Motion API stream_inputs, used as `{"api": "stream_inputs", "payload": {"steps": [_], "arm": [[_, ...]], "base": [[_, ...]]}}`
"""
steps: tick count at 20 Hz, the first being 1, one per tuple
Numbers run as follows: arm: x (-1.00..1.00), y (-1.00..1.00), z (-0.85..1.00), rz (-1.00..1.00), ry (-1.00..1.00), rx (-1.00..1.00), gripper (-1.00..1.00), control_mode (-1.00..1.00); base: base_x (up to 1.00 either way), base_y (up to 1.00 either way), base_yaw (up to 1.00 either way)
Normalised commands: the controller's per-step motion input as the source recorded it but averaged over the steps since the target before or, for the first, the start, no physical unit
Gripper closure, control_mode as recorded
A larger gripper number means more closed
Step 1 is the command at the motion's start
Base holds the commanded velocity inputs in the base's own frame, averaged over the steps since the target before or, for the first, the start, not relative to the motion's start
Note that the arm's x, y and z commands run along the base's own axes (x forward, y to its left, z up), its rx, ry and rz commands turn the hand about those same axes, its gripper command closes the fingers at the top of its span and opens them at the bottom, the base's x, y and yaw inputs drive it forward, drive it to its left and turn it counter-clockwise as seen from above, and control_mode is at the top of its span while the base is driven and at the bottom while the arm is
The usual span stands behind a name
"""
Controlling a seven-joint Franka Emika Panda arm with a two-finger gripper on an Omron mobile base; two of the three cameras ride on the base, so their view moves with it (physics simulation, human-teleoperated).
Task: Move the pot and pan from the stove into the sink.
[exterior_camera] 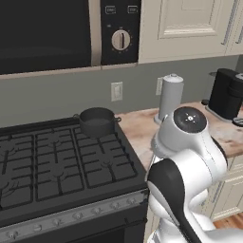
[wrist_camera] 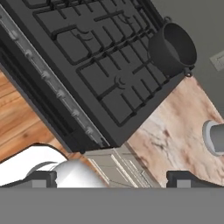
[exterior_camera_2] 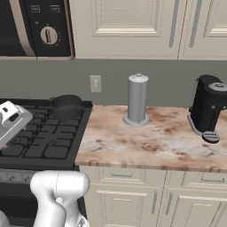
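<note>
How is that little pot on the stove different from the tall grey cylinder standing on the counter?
The pot is squat, dark grey and open-topped, with small loop handles at its rim; the cylinder is tall, slim, lighter grey and capped by a small knob. The pot sits on the stove grates at the back right corner; the cylinder stands on the marbled counter, on a round base. Both stand upright near the back wall.

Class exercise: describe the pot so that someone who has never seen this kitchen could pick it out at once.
Find the black gas stove beside the marble counter. At its back right corner, near the wall, sits the pot. It is small, round, dark grey and deep, with two loop handles, unlike the tall pale cylinder on the counter.
</note>
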Motion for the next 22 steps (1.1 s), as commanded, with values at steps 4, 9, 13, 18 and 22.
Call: {"api": "stream_inputs", "payload": {"steps": [4,9,13,18,22], "arm": [[0.34,0.0,-0.06,0.0,0.0,0.0,-1.0,-1.0],[0.36,0.0,-0.01,0.0,0.0,0.05,-1.0,-1.0],[0.07,-0.04,-0.05,0.01,-0.04,0.13,-1.0,-1.0],[0.0,-0.11,-0.12,0.05,-0.08,0.2,-1.0,-1.0],[0.0,-0.07,-0.06,0.04,-0.09,0.14,-1.0,-1.0]], "base": [[0.0,0.0,0.0],[0.0,0.0,0.0],[0.0,0.0,0.0],[0.0,0.0,0.0],[0.0,0.0,0.0]]}}
